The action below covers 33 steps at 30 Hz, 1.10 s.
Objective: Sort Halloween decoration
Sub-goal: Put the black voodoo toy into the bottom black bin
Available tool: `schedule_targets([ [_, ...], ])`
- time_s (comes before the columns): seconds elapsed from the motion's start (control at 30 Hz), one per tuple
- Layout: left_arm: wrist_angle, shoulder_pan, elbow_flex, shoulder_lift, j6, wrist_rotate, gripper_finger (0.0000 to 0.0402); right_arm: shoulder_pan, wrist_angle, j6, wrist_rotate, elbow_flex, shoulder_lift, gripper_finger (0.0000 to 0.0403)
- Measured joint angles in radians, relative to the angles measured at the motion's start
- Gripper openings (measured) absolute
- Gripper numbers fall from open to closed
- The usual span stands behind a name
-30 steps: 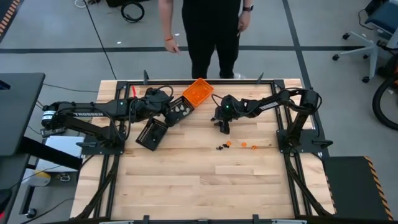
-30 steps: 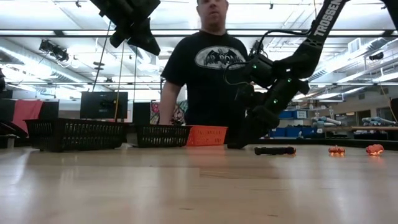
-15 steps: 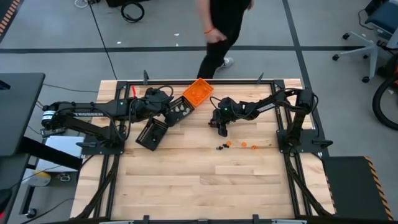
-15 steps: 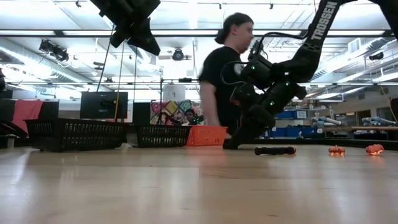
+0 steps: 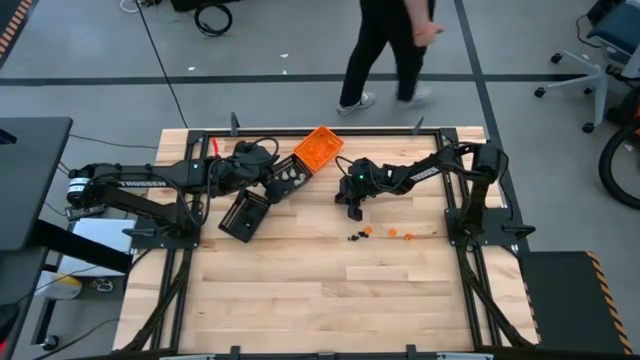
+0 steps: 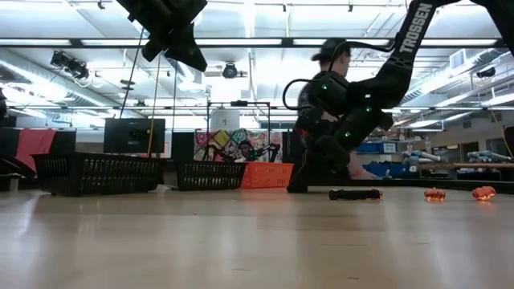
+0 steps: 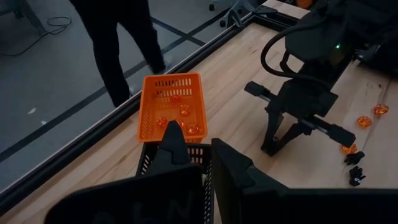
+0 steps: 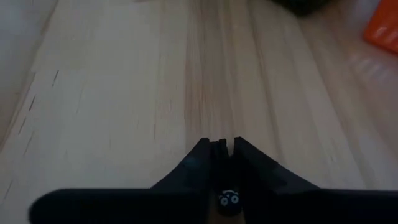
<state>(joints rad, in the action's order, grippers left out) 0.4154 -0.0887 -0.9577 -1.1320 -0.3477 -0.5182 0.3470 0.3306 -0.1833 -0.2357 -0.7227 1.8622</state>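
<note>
1. Halloween decoration, tiny black trinket [image 8: 219, 149], pinched betw. our right gripper [image 8: 219, 148] fingers, tips on the pale wooden table [image 5: 300, 290].
2. Small orange and black trinkets [image 5: 378, 235] lie nearby.
3. Left gripper [image 7: 198, 149] closed, above black mesh tray [image 5: 283, 180].

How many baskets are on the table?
3. The orange tray sits at the table's far edge. One black tray is just beside it. The second black tray lies nearer, on the left arm's side. None looks hidden.

You can read "TROSSEN" in white letters on the right arm [image 6: 418, 28] at the upper right of the low view; no other text is legible.
</note>
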Motion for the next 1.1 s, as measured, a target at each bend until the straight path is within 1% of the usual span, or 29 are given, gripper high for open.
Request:
schedule_targets([
  [0.1,0.000,0.000,0.000,0.000,0.000,0.000,0.0000,0.000,-0.005,0.000,0.000,0.000,-0.001,0.0042],
  [0.3,0.000,0.000,0.000,0.000,0.000,0.000,0.0000,-0.003,-0.026,0.006,-0.028,-0.007,-0.025,0.0042],
  [0.4,0.000,0.000,0.000,0.000,0.000,0.000,0.0000,-0.007,-0.074,0.007,-0.066,-0.022,-0.058,0.0042],
  [0.5,0.000,0.000,0.000,0.000,0.000,0.000,0.0000,-0.008,-0.076,0.009,-0.092,-0.049,-0.089,0.0044],
  [0.63,0.000,0.000,0.000,0.000,0.000,0.000,0.0000,-0.010,-0.074,0.016,-0.178,-0.082,-0.099,0.0046],
  [0.73,0.000,0.000,0.000,0.000,0.000,0.000,0.0000,-0.030,-0.057,0.064,-0.230,-0.113,-0.100,0.0046],
  [0.8,0.000,0.000,0.000,0.000,0.000,0.000,0.0000,-0.047,-0.041,0.098,-0.245,-0.126,-0.101,0.0047],
  [0.9,-0.001,0.000,0.000,0.000,0.000,0.000,0.0000,-0.077,0.027,0.133,-0.245,-0.146,-0.100,0.0048],
  [1.0,-0.001,0.000,0.000,0.000,0.000,0.000,0.0000,-0.117,0.095,0.155,-0.204,-0.167,-0.093,0.0048],
  [1.1,-0.001,0.000,0.000,0.000,0.000,0.000,0.0000,-0.160,0.158,0.180,-0.144,-0.203,-0.052,0.0049],
])
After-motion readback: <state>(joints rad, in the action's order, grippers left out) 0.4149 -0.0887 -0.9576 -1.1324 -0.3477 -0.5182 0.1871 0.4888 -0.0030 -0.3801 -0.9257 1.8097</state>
